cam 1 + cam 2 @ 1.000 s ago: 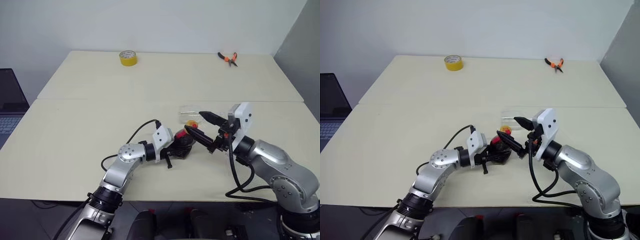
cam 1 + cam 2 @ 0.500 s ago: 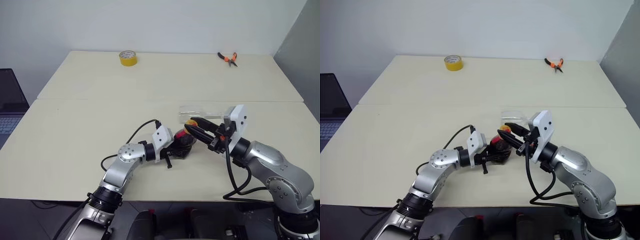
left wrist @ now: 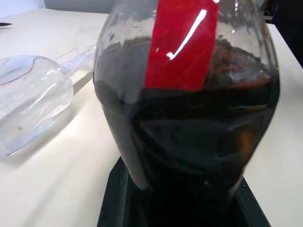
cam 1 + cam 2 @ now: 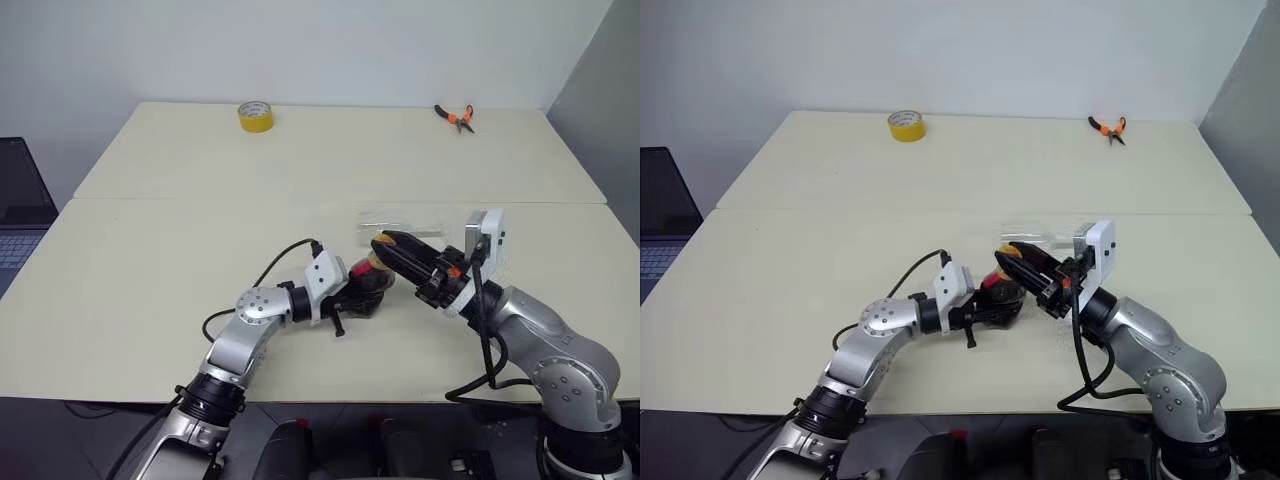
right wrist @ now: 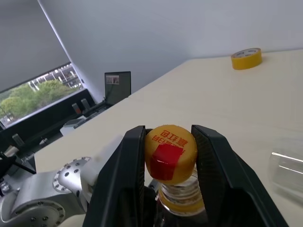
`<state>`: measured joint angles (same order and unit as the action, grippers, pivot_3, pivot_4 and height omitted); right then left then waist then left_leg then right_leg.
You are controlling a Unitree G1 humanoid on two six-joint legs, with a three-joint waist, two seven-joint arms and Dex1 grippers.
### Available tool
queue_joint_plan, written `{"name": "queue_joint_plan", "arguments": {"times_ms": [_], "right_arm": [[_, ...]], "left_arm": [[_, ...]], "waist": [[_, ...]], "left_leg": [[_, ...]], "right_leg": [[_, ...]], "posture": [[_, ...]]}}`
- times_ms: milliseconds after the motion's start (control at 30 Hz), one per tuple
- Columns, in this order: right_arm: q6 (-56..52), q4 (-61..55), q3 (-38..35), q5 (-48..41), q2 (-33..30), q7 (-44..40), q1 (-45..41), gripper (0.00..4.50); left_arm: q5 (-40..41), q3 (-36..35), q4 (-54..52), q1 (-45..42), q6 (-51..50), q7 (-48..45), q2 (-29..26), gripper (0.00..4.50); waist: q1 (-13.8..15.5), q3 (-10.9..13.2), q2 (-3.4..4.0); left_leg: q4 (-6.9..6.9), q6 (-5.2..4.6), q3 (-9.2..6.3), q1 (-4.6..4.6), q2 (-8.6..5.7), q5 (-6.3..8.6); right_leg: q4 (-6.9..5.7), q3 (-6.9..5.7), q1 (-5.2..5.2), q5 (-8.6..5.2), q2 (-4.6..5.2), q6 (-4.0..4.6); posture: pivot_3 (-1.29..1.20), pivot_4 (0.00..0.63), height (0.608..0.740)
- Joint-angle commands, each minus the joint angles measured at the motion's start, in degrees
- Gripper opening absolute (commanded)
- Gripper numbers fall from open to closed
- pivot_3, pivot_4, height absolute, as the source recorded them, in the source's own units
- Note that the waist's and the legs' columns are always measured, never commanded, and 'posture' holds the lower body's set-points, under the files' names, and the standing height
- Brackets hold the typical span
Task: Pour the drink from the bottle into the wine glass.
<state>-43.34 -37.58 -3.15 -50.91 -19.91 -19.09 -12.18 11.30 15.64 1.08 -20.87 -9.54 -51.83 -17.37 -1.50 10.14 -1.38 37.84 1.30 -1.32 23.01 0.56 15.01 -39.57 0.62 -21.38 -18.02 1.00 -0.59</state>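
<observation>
Yellow plastic marks the centre of the action: the bottle's cap (image 5: 170,152) sits pinched between the two black fingers (image 5: 122,189) of the right gripper (image 4: 392,251), one finger on each side, already lifted off the neck before any pouring. The bottle (image 4: 367,280) stands upright near the front middle of the cream table (image 4: 200,180), its dark cola-like drink (image 3: 189,142) filling the ribbed lower body up to about the red label (image 3: 182,45).

The left gripper (image 4: 358,292) reaches in from nine o'clock of the bottle and has its fingers pressed tight against the bottle's lower body, probably holding it steady.

Just behind the bottle, toward twelve to one o'clock, the wine glass (image 3: 33,106) lies on its side on the table, bowl toward the bottle, stem running away. By my judgement it must be stood up before anything can be poured into it, so the task is at an early stage: cap already off, glass not ready.

Far off at the back edge, a roll of yellow tape (image 4: 256,115) lies at eleven o'clock and orange-handled pliers (image 4: 456,117) at one o'clock, well apart from the work.
</observation>
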Motion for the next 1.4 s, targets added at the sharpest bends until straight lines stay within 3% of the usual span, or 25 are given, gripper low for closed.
{"name": "queue_joint_plan", "arguments": {"times_ms": [33,400,567,1000,1033,1267,1300,1400], "right_arm": [[1.4,-2.7,-1.1,-0.3,0.1,1.6,0.4,1.21],[9.0,-2.3,-13.1,8.7,-9.9,-2.5,15.8,1.21],[16.4,6.2,-13.5,19.5,-11.7,-5.4,25.2,1.21],[25.8,20.4,-10.7,27.7,-7.1,-7.3,23.5,1.21],[26.0,21.0,-10.4,28.0,-7.1,-7.7,23.4,1.91],[26.3,21.4,-9.2,28.9,-6.9,-9.1,24.4,4.22],[26.4,21.4,-9.1,29.0,-6.8,-9.1,24.5,4.46],[26.0,19.7,-8.6,28.8,-6.7,-9.8,25.6,4.5]], "left_arm": [[0.5,-0.1,-1.9,-0.4,1.2,0.1,0.6,0.63],[0.6,-0.9,-1.5,-0.4,1.9,1.3,1.0,0.63],[0.6,-0.9,-0.6,-1.1,2.4,1.5,1.9,0.63],[0.5,-1.1,0.0,-1.8,2.9,1.7,2.4,0.63],[0.5,-1.2,-0.1,-1.8,2.8,1.7,2.3,0.63],[0.5,-1.3,-0.4,-1.6,2.7,2.0,2.1,0.63],[0.6,-1.3,-0.5,-1.6,2.7,2.1,2.1,0.63],[0.7,-1.6,-0.7,-1.4,2.7,2.4,2.0,0.63]], "waist": [[0.0,0.0,0.0],[0.7,0.0,0.0],[0.7,0.0,0.01],[0.7,0.0,0.06],[0.7,0.0,0.06],[0.7,0.0,0.06],[0.7,0.0,0.06],[0.9,0.0,0.06]], "left_leg": [[0.0,0.0,0.0,0.0,0.0,0.0],[-0.01,0.0,0.01,0.01,-0.02,0.0],[-0.02,0.0,0.03,-0.06,0.0,0.0],[-0.02,0.01,0.14,-0.08,0.01,0.0],[-0.02,0.01,0.14,-0.08,0.01,0.0],[-0.01,0.01,0.13,-0.09,0.02,0.0],[-0.01,0.01,0.13,-0.08,0.01,0.0],[0.0,0.01,0.13,-0.09,0.01,0.0]], "right_leg": [[0.0,0.0,0.0,0.0,0.0,0.0],[0.04,0.0,0.02,0.0,0.0,-0.01],[0.02,0.02,0.06,-0.01,-0.03,-0.02],[0.01,0.15,0.04,0.0,-0.06,-0.02],[0.01,0.15,0.04,0.0,-0.06,-0.02],[0.01,0.15,0.04,0.0,-0.06,-0.01],[0.01,0.15,0.05,0.0,-0.05,-0.01],[0.01,0.15,0.05,0.0,-0.05,-0.01]], "posture": [[0.0,0.15,0.74],[0.0,0.15,0.74],[0.0,0.15,0.74],[0.0,0.15,0.74],[0.0,0.15,0.74],[0.0,0.15,0.74],[0.0,0.15,0.74],[0.0,0.15,0.74]]}}
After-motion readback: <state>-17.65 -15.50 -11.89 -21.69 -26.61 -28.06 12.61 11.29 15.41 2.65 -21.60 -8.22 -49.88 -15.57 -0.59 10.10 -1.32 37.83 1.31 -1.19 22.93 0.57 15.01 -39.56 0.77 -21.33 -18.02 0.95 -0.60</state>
